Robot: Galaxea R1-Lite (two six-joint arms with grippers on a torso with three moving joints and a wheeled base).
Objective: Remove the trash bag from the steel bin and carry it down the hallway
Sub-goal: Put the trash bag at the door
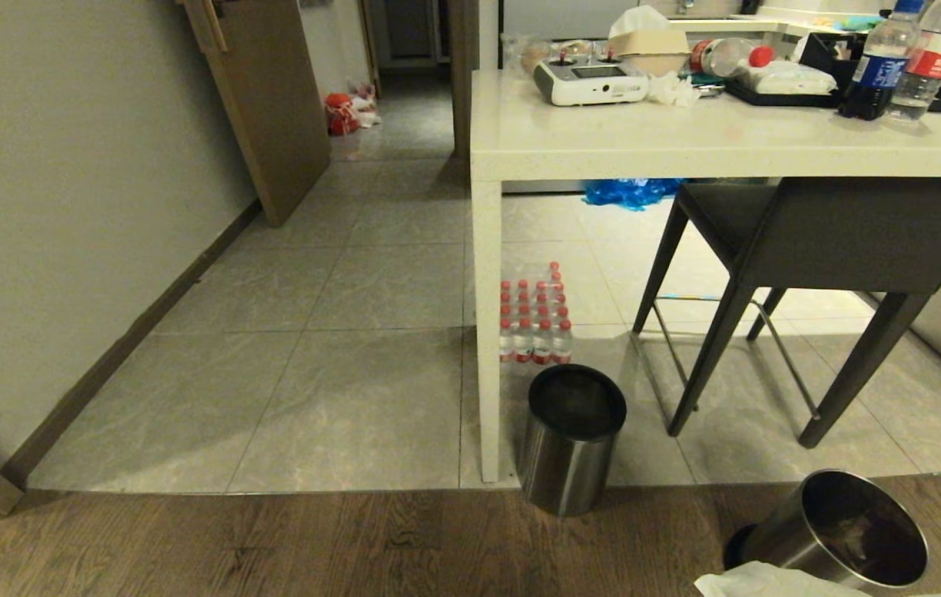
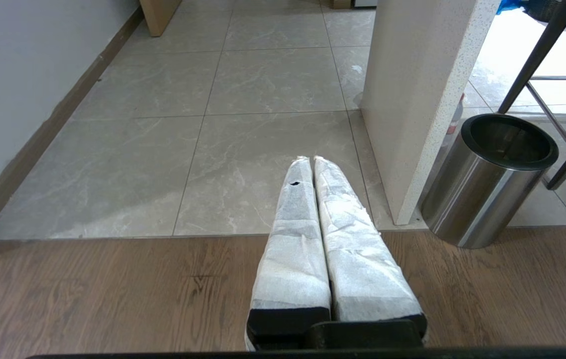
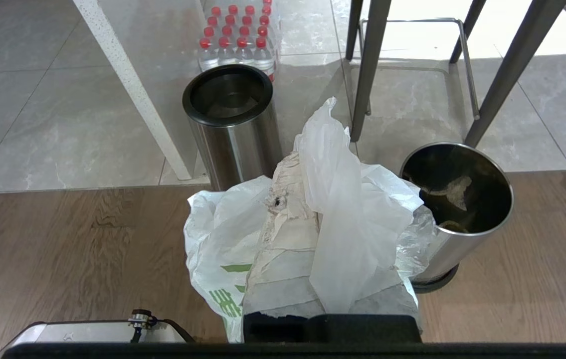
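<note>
My right gripper (image 3: 298,167) is shut on the trash bag (image 3: 352,214), a crinkled translucent white bag with green printing that drapes over its padded fingers (image 3: 283,239). The bag hangs clear of the steel bin (image 3: 457,214), which stands upright on the wood floor just beside it. In the head view that bin (image 1: 839,531) sits at the bottom right, with a corner of the bag (image 1: 756,580) at the bottom edge. My left gripper (image 2: 311,160) is shut and holds nothing, above the wood floor. The hallway (image 1: 404,124) opens at the far left.
A second steel bin (image 1: 571,435) with a black ring stands by the white table's leg (image 1: 487,332). A pack of water bottles (image 1: 535,319) sits behind it. A dark stool (image 1: 810,249) stands under the table. A half-open wooden door (image 1: 267,99) and an orange-red bag (image 1: 343,112) flank the hallway.
</note>
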